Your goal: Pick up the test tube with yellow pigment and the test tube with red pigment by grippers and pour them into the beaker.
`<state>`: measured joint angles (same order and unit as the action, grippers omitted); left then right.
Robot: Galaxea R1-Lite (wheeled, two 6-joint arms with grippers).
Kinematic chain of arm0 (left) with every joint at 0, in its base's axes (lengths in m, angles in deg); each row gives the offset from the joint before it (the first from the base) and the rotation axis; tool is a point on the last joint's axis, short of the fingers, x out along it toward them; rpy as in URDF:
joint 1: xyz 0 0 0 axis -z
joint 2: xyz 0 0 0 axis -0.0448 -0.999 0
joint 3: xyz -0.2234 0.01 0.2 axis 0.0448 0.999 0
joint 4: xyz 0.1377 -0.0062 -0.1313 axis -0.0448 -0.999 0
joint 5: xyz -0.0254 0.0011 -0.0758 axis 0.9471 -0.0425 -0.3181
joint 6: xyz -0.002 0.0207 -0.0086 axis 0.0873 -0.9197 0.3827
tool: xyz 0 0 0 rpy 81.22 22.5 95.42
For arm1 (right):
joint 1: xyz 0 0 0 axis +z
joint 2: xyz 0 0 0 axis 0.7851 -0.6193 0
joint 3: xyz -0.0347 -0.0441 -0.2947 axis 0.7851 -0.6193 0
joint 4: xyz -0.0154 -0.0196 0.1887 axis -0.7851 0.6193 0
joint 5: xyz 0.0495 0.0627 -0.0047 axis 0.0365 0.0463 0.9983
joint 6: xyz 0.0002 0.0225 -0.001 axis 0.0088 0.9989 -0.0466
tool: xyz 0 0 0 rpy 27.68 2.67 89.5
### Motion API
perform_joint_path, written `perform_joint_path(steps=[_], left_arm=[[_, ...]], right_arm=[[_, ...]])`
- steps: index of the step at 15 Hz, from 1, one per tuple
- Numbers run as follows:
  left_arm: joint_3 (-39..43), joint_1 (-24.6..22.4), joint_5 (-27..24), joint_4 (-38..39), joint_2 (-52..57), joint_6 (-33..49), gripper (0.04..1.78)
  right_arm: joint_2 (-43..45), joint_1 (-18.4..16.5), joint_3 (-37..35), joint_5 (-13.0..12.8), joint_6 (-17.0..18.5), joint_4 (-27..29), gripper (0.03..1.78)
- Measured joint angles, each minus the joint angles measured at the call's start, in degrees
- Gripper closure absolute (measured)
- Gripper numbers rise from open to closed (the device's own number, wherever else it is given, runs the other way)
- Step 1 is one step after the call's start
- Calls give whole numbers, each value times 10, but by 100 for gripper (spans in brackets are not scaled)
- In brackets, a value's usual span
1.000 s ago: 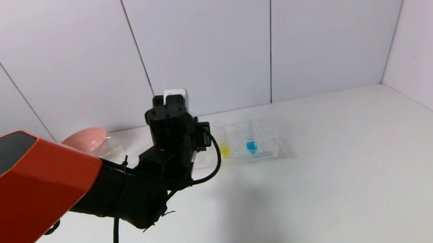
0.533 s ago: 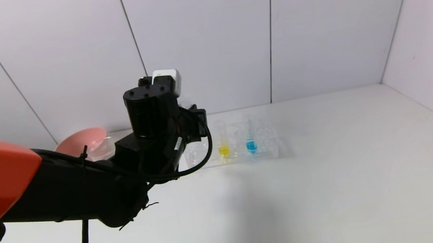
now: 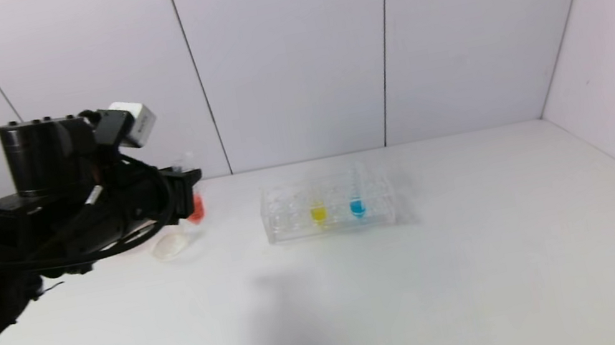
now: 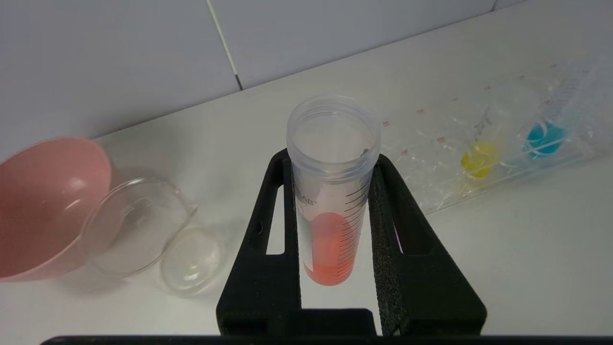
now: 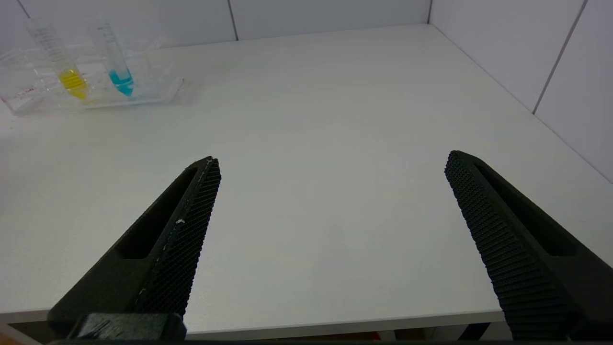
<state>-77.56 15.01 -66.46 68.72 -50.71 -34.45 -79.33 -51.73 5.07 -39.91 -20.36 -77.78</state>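
The wide white table lies open to the front and right of the clear plastic many-holed rack. At the back left, the pink bowl and the clear glass beaker crowd together, beaker touching bowl.

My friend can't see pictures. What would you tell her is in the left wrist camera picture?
The left gripper holds the red tube upright between its black fingers, open top up, above a white table. To one side sit a pink bowl and a clear beaker; to the other, a clear rack holds yellow and blue tubes.
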Motion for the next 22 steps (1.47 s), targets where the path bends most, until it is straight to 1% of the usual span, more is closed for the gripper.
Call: perform_joint_path(steps=[2,4,6,7,9,12,13,15,17,19,22], left_arm=[[12,-78,-72,-52,40,-32,138],[18,-166,-142,-95,68,-69,138],[13,-243,-200,-133,78,-112,138],[3,-269,-215,-153,74,-138,138],[-29,-297,-220,-197,58,-190,138],[-95,-305,-217,-281,25,-257,138],[-118,-301,-207,-306,11,-274,138],[-151,-288,-170,-321,-18,-297,138],[-177,-275,-136,-323,-49,-337,138],[-207,-252,-104,-331,-79,-367,138],[-244,-213,-64,-353,-112,-387,138]], right_arm=[[0,0,0,0,0,0,10],[0,0,0,0,0,0,10],[0,0,0,0,0,0,10],[0,0,0,0,0,0,10],[0,0,0,0,0,0,10],[0,0,0,0,0,0,10],[0,0,0,0,0,0,10],[0,0,0,0,0,0,10],[0,0,0,0,0,0,10],[0,0,0,0,0,0,10],[0,0,0,0,0,0,10]])
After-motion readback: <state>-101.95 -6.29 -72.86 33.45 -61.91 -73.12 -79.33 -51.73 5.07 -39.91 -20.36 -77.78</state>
